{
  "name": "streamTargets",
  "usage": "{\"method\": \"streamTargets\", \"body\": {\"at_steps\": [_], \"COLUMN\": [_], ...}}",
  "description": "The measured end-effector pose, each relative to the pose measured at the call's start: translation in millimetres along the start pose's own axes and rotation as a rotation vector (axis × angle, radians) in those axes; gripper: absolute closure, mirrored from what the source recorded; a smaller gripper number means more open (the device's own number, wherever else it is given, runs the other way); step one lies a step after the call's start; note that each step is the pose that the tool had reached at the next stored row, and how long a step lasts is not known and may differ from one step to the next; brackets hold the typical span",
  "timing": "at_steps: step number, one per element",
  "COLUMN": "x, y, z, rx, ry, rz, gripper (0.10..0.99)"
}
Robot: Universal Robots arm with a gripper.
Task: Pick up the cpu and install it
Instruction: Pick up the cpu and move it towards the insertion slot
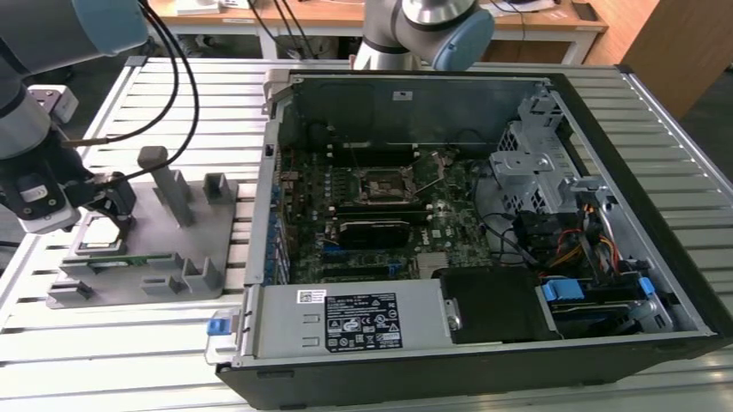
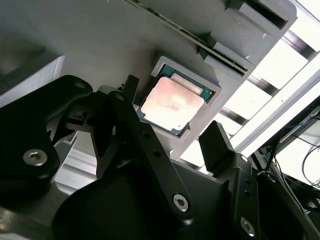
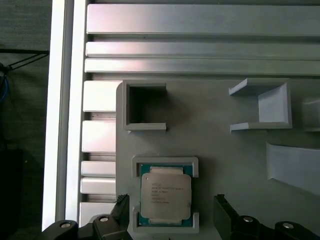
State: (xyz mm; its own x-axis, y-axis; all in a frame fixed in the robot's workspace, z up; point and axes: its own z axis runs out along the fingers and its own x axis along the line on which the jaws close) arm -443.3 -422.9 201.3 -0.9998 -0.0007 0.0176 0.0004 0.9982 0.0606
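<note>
The cpu (image 1: 98,233) is a flat square chip with a silvery top. It lies in a shallow recess of the grey fixture plate (image 1: 212,236) at the exterior view's left. My gripper (image 1: 112,209) hangs just above it and is open. In both wrist views the cpu (image 2: 171,105) (image 3: 165,194) sits between the two black fingers, which stand apart on either side without touching it. The black square socket (image 1: 384,183) with its metal frame lies on the motherboard inside the open computer case (image 1: 641,172).
The fixture plate carries upright grey posts (image 1: 172,193) and blocks (image 1: 218,187), and a narrow green circuit strip (image 1: 129,257) near its front. A second robot arm (image 1: 430,26) stands behind the case. The slatted metal table (image 1: 206,94) runs all round.
</note>
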Motion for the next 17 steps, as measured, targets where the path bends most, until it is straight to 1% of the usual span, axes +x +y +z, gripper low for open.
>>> {"method": "streamTargets", "body": {"at_steps": [9,17], "x": [4.2,4.5], "y": [2.5,4.1], "z": [5.9,14.1], "rx": [0.001,0.001], "ry": [-0.0002,-0.0001], "rz": [0.0,0.001], "gripper": [0.325,0.325]}}
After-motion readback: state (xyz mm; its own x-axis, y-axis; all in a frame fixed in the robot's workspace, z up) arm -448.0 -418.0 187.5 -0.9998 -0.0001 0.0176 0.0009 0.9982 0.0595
